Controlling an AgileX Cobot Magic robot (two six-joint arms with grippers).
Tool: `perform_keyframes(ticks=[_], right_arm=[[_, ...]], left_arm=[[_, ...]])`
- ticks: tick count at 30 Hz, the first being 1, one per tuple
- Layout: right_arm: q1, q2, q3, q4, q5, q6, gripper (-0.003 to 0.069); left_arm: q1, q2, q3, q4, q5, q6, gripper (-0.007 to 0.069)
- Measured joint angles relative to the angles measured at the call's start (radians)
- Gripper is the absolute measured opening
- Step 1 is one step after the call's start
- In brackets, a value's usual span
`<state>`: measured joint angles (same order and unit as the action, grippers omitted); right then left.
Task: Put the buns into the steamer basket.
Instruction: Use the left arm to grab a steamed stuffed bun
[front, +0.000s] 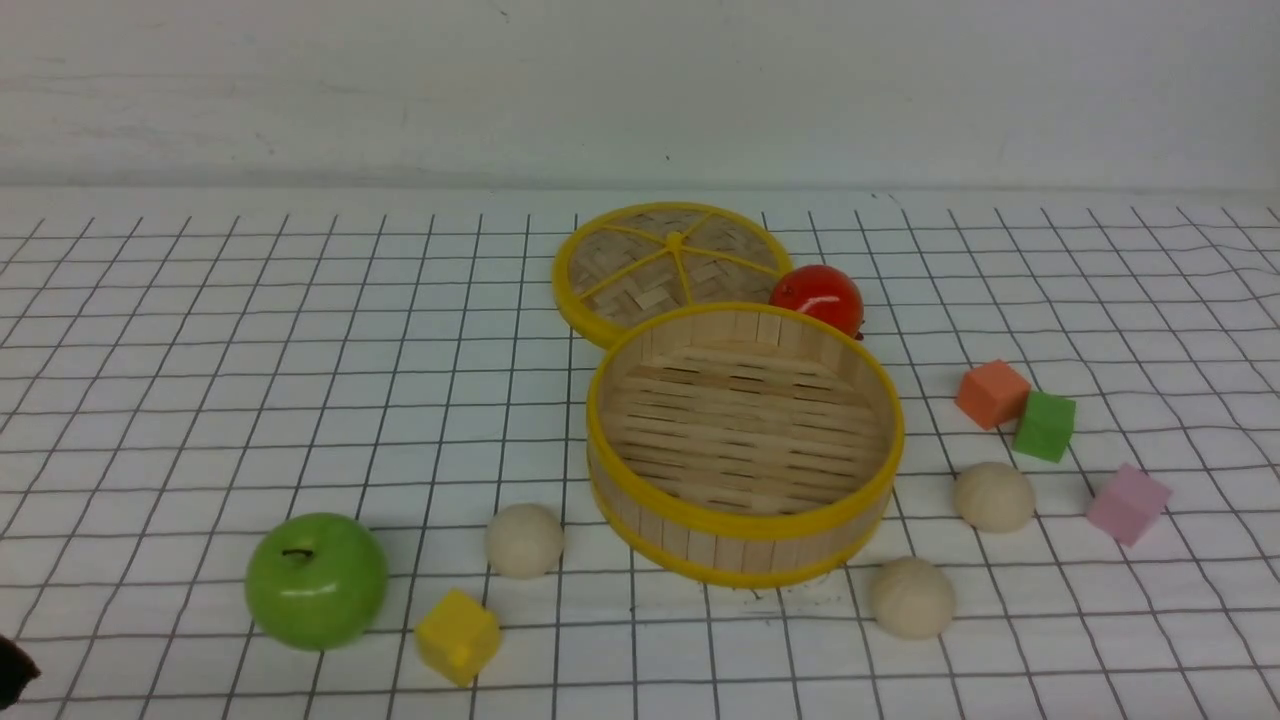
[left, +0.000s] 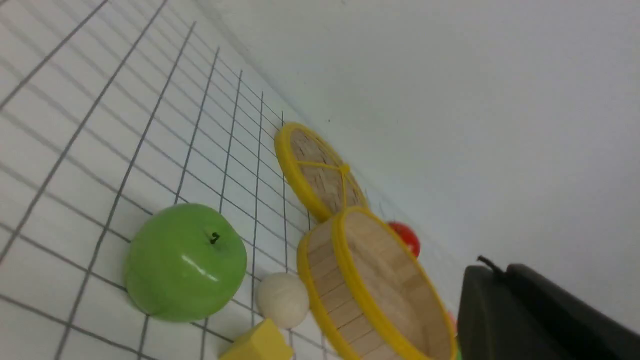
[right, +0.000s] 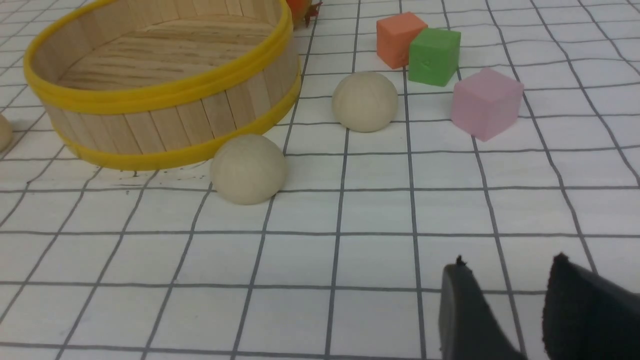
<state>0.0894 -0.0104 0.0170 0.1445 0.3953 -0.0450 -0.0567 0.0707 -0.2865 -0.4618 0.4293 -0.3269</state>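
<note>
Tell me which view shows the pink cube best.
The right wrist view: the matte pink cube is large, sharp and unobstructed there. The front view shows it smaller, on the right. The left wrist view does not show it.

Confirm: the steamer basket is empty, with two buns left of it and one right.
Sides swapped. The steamer basket is empty, but one bun lies left of it; the near bun and far bun lie right, per the front view.

Matte buns (front: 524, 540), slatted wooden steamer basket (front: 700, 545), glossy, perhaps plastic, apple (front: 316, 580)
</note>
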Motion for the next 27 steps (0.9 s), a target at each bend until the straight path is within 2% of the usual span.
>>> perform_keyframes(ticks=[4, 5, 6, 7, 8, 12, 13, 15, 17, 20, 21, 24, 27], right_arm=[[0.000, 0.000, 0.000, 0.000, 0.000, 0.000, 0.0239], [0.000, 0.000, 0.000, 0.000, 0.000, 0.000, 0.0239], [0.000, 0.000, 0.000, 0.000, 0.000, 0.000, 0.0239], [0.000, 0.000, 0.000, 0.000, 0.000, 0.000, 0.0239], [0.000, 0.000, 0.000, 0.000, 0.000, 0.000, 0.0239], [0.000, 0.000, 0.000, 0.000, 0.000, 0.000, 0.0239], [0.000, 0.000, 0.000, 0.000, 0.000, 0.000, 0.0239], [0.000, 0.000, 0.000, 0.000, 0.000, 0.000, 0.0239], [0.000, 0.000, 0.000, 0.000, 0.000, 0.000, 0.0239], [0.000, 0.000, 0.000, 0.000, 0.000, 0.000, 0.0239], [0.000, 0.000, 0.000, 0.000, 0.000, 0.000, 0.0239], [0.000, 0.000, 0.000, 0.000, 0.000, 0.000, 0.0239], [0.000, 0.000, 0.000, 0.000, 0.000, 0.000, 0.0239]], left_arm=[[0.000, 0.327, -0.262, 0.062, 0.354, 0.130, -0.0013], [0.000, 0.345, -0.272, 0.064, 0.369, 0.135, -0.0013], [0.000, 0.472, -0.335, 0.083, 0.455, 0.171, -0.0013], [0.000, 0.508, -0.351, 0.085, 0.474, 0.176, -0.0013], [0.000, 0.652, -0.407, 0.101, 0.523, 0.226, -0.0013], [-0.025, 0.981, -0.516, 0.085, 0.517, 0.360, -0.0013], [-0.031, 0.981, -0.521, 0.085, 0.515, 0.364, -0.0013], [-0.125, 1.101, -0.581, 0.087, 0.471, 0.391, -0.0013], [-0.240, 1.168, -0.628, 0.134, 0.415, 0.364, -0.0013], [-0.384, 1.261, -0.703, 0.252, 0.360, 0.241, -0.0013], [-0.384, 1.261, -0.703, 0.252, 0.360, 0.241, -0.0013], [-0.449, 1.386, -0.786, 0.377, 0.346, 0.169, -0.0013], [-0.463, 1.498, -0.856, 0.416, 0.343, 0.156, 0.0001]])
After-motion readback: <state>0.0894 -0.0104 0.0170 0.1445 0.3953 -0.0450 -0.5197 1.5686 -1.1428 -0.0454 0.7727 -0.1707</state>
